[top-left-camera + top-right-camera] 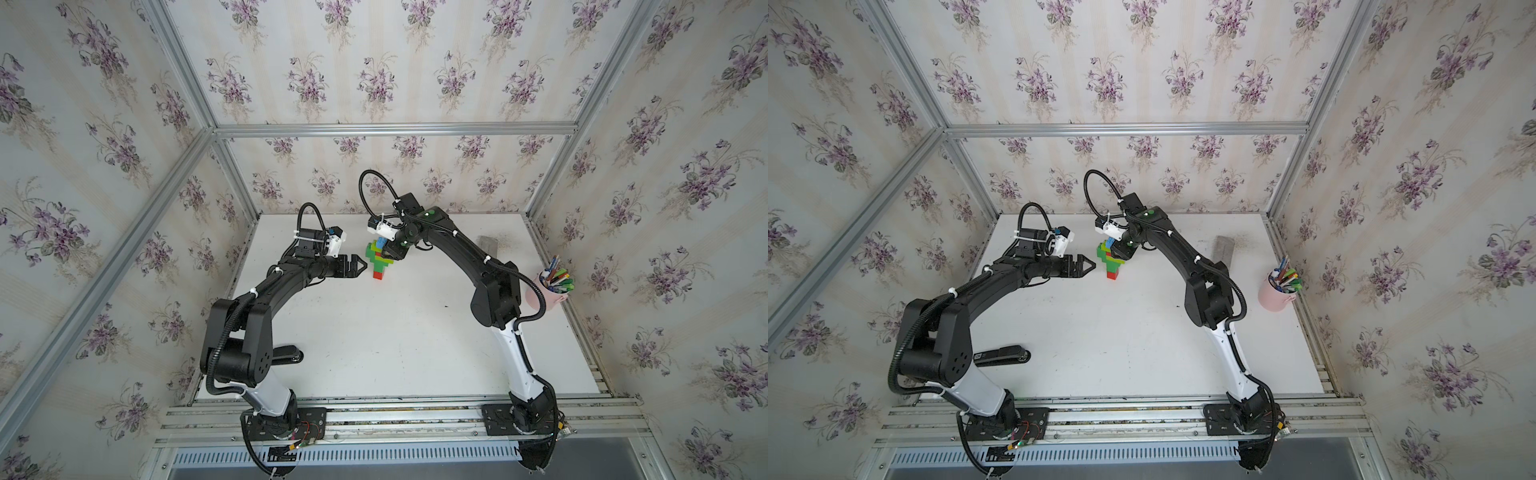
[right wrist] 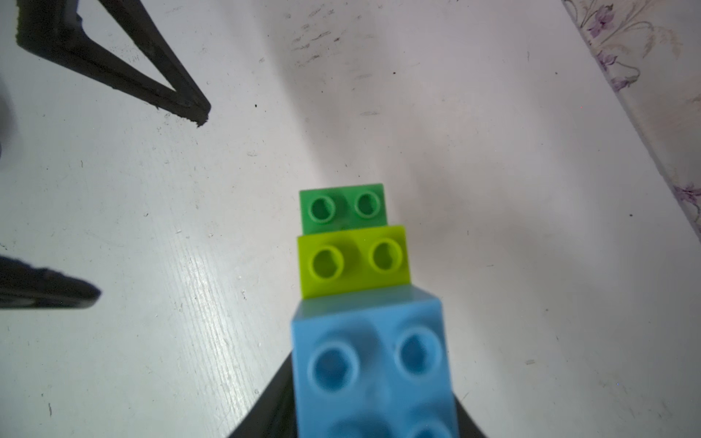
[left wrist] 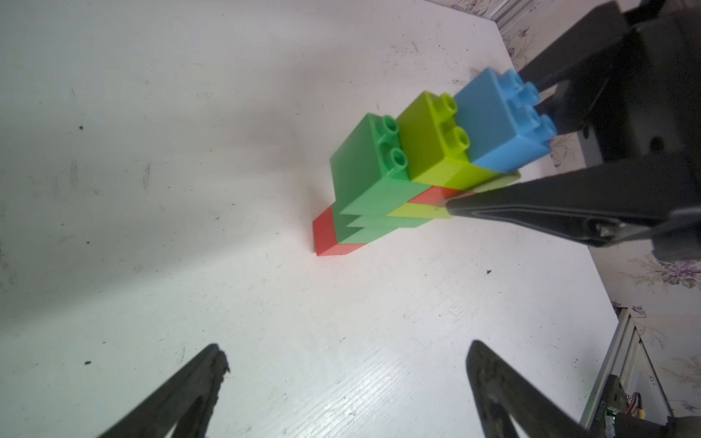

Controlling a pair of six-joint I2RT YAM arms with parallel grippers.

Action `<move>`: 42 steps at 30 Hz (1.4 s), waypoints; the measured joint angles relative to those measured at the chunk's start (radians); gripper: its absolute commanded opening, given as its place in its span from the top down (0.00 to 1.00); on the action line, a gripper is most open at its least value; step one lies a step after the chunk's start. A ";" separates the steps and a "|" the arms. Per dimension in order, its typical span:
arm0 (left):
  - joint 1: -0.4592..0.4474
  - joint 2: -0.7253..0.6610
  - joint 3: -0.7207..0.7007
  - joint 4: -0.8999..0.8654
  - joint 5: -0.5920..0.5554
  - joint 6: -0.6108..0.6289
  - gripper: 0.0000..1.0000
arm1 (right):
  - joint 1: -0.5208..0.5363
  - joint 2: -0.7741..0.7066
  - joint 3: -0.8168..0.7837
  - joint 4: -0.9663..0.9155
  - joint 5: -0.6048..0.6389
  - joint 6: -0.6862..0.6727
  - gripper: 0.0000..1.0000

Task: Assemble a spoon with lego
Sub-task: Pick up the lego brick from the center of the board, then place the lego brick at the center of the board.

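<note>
The spoon (image 1: 379, 259) is looking complete, standing on its red end, well apart from the pink cup (image 1: 544, 291). The right gripper (image 1: 386, 250) is straddling its head; whether it is pinching, I cannot tell. The left gripper (image 1: 362, 266) is hovering wide open. Probably only the release is remaining.

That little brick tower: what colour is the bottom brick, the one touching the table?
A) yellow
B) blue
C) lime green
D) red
D: in the left wrist view the red brick is the one resting on the table, while the blue brick sits at the opposite end.
</note>
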 measured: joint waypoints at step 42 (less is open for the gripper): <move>0.028 -0.188 0.074 -0.146 0.009 0.030 0.01 | -0.153 -0.467 -0.831 0.547 -0.544 0.368 0.85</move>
